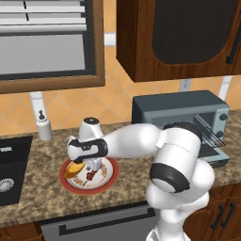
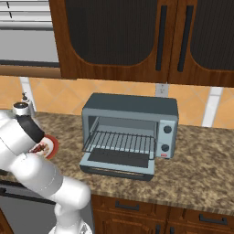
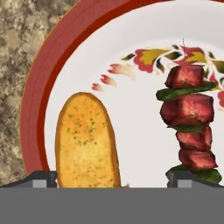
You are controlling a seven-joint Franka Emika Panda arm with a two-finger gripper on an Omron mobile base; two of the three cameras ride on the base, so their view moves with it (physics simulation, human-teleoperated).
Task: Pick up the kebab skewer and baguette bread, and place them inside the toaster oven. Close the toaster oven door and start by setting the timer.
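Hand view: gripper [image 3: 111,179] spread wide, holding nothing, over plate [image 3: 39,87]; baguette bread [image 3: 86,144] beside one fingertip, kebab skewer [image 3: 189,127] above the other.

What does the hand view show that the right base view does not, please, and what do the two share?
The hand view alone shows the baguette bread lying on the plate, the open gripper low over it, and the green pieces between the kebab skewer chunks. The right base view alone shows the toaster oven, its toaster oven door dropped open, the wire rack and two knobs. Both show the red-rimmed plate on the speckled counter and the skewer.
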